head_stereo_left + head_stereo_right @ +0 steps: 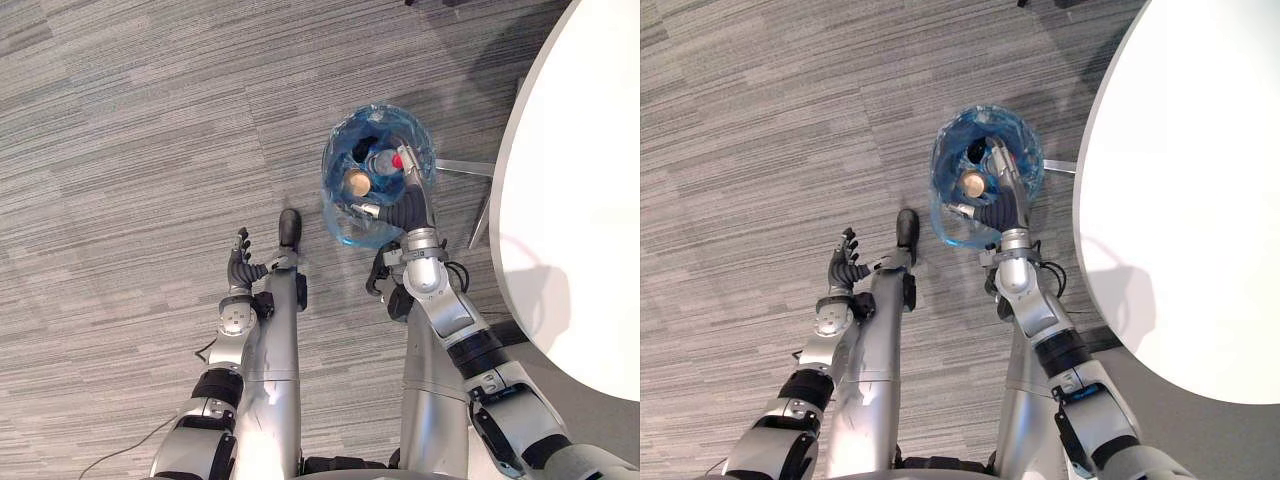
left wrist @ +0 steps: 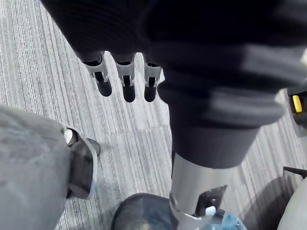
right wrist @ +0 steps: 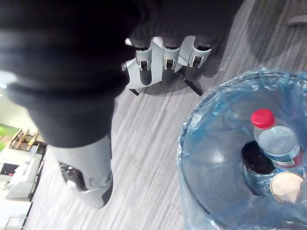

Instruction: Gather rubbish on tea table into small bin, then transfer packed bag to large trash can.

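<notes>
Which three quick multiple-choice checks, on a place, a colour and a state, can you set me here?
1. Where does the small bin stand? A on a chair; B on the carpet beside the white table; C on a shelf.
2. What colour is the cap of the bottle? A red; B green; C yellow.
3. How is the left hand? A shut on a bag; B open, holding nothing; C shut on a cup.
Key: B, it sits on carpet by the table's edge; A, the cap shows red; B, its fingers are relaxed, empty.

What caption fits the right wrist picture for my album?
The robot hand hovers beside a blue-bagged bin with a red-capped bottle inside.
</notes>
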You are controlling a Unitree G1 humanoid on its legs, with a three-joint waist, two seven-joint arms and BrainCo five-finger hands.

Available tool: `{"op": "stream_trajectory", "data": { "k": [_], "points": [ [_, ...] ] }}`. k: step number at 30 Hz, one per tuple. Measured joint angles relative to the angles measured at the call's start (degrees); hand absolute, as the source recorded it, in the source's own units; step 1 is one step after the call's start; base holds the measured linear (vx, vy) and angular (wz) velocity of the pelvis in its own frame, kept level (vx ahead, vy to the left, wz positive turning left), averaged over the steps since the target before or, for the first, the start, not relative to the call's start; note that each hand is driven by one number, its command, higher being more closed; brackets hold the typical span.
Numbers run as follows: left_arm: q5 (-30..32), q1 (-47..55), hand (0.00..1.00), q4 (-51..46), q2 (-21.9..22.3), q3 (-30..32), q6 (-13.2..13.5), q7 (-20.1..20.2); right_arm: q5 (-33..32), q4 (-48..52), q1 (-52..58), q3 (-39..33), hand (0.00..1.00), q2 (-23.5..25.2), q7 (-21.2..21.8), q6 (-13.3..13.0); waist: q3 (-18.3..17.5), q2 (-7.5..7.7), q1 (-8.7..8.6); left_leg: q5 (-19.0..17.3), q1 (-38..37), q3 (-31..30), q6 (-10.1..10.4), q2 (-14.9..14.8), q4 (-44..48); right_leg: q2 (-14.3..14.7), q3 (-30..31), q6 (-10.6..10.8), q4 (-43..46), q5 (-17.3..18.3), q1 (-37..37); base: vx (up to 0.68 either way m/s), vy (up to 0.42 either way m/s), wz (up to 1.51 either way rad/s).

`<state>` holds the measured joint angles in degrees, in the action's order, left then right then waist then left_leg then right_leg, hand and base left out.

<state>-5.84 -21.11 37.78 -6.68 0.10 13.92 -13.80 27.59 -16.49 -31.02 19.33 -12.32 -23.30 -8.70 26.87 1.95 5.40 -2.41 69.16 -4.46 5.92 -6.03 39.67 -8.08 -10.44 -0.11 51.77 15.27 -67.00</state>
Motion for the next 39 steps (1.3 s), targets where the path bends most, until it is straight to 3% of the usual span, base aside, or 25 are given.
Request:
{"op": "stream_trajectory", "data": {
  "k": [7, 12, 22, 25, 39],
  "points": [
    [0.98, -0.07, 0.00, 1.11, 0.00, -0.66, 0.16, -0.08, 11.01, -7.71, -1.01, 4.14, 0.00, -1.35, 0.84, 0.46, -0.02, 0.03, 0.06, 0.28, -1.44, -0.09, -0.06, 0.02, -1.19, 0.03, -0.34, -0.22, -1.16, -0.21, 1.53, 0.00, 0.000, 0.00],
    [1.51, -0.19, 0.00, 1.63, -0.45, -1.59, 0.59, -0.17, 16.02, -17.39, -3.72, 6.49, 0.00, -1.23, 1.14, 2.99, -0.04, 0.09, 0.17, 0.54, -1.53, 0.16, -0.14, 0.04, -2.72, -0.08, -0.56, -0.73, -2.52, -0.87, 1.61, 0.00, 0.000, 0.00],
    [1.54, -0.68, 0.00, 3.88, -0.59, -1.82, 1.68, -0.22, 17.80, -30.15, -11.51, 6.53, 0.00, -0.45, 1.16, 5.80, -0.23, 0.39, 0.79, 0.51, -1.53, 0.67, -0.20, 0.21, -2.99, -0.49, -0.51, -0.78, -2.78, -0.92, 1.79, 0.01, 0.001, 0.00],
    [1.49, -1.68, 0.00, 4.98, -0.34, -1.91, 1.68, -0.22, 17.67, -32.57, -12.62, 6.38, 0.00, -0.51, 1.15, 6.84, -0.23, 0.38, 1.56, 0.37, -1.53, 0.74, -0.44, 0.21, -3.27, -0.60, -0.58, -0.78, -2.79, -0.91, 1.69, -0.01, -0.003, 0.03],
    [0.29, -2.75, 0.00, 4.53, 0.27, -1.79, 2.26, -0.26, 17.28, -40.80, -18.52, 3.34, 0.00, -0.58, 2.43, 10.43, -0.81, 0.10, 1.79, 1.78, 2.05, -0.14, -0.54, 1.21, -3.60, -1.77, -1.53, -1.33, -0.66, -0.06, -2.23, -0.01, -0.007, 0.07]
  ]
}}
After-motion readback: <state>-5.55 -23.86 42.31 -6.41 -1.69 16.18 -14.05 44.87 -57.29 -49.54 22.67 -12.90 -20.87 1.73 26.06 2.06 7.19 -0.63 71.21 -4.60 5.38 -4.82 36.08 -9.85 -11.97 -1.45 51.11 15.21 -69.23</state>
